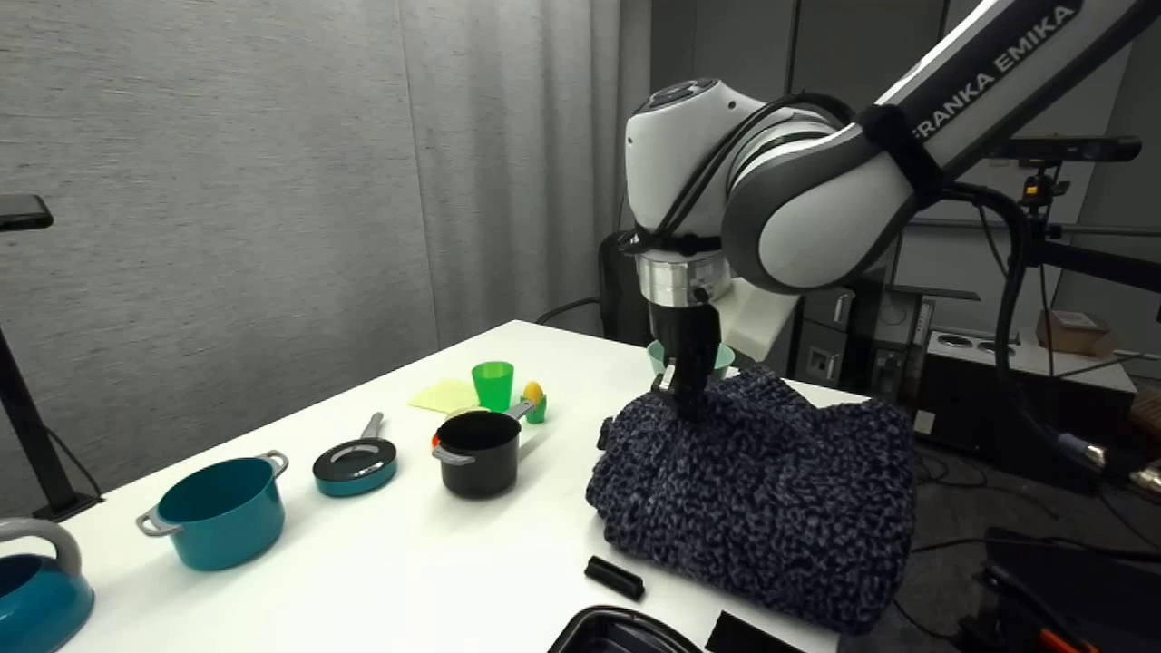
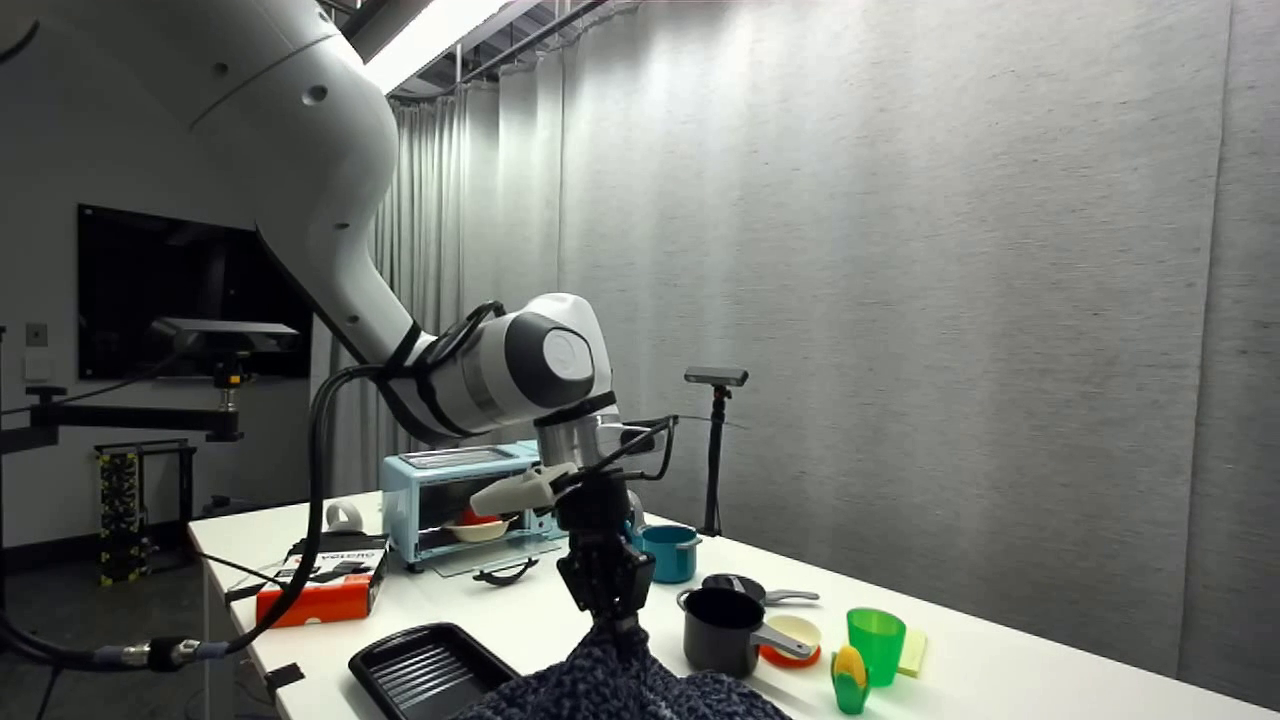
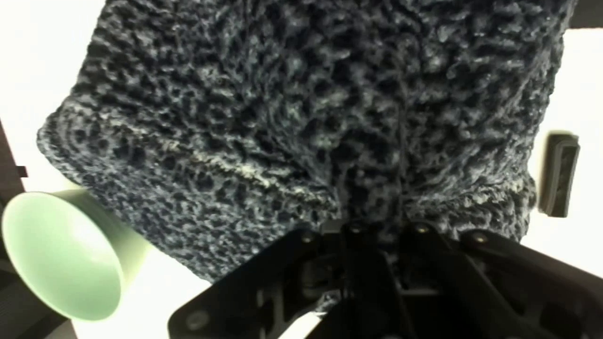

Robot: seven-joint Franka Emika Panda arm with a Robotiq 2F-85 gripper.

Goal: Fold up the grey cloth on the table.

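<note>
Grey cloth [image 1: 762, 508]: heaped in thick folds along an edge of the table [image 1: 381, 562]; in an exterior view a peak [image 2: 615, 675] of it shows, the rest cut off by the bottom of the frame.
Gripper [image 3: 379, 226]: jaws closed on a fold of the cloth, clearest in the wrist view, where fabric runs in between the dark, blurred fingers.
Mint cup [image 3: 61, 254]: its mouth shows in the wrist view, just beside the cloth; in an exterior view the gripper hides part of it.
Toaster oven [image 2: 402, 515]: seen only in an exterior view, door lowered; inside, a pale bowl [image 2: 480, 532] and something red [image 2: 480, 516], too small to name.
Orange dish [image 2: 790, 661]: holds a cream bowl [image 2: 797, 628]; in both exterior views the black pot [image 1: 481, 467] covers part of it.
Pot's inside: too dark to make out.
Black tray [image 2: 435, 670]: ribbed floor visible in an exterior view, near end lost to frame and cloth.
Black bar [image 1: 615, 578]: near the cloth, in an exterior view and the wrist view.
Teal piece [image 1: 36, 603]: grey-handled, cut off by the frame; cannot tell what it is.
</note>
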